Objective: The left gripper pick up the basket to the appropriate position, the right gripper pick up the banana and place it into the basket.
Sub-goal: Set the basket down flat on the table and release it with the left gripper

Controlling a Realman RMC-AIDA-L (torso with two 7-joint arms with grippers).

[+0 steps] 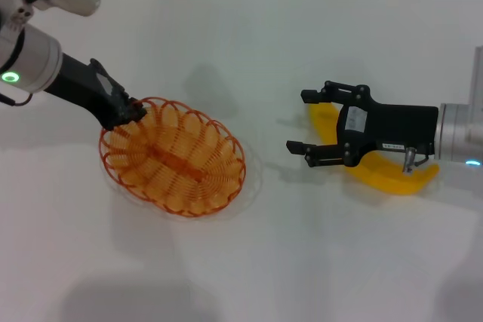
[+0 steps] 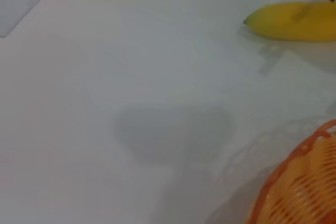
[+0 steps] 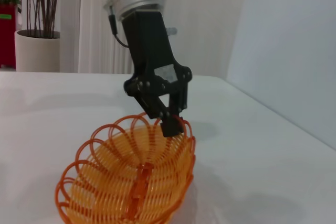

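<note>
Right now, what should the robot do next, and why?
Probably move the basket toward the middle of the table with the left gripper. The right gripper hovers open above the banana, which lies on the table, while the left gripper is at the basket rim.

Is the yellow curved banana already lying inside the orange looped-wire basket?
No, the yellow curved banana lies on the white table beneath the right end effector, apart from the orange looped-wire basket.
</note>
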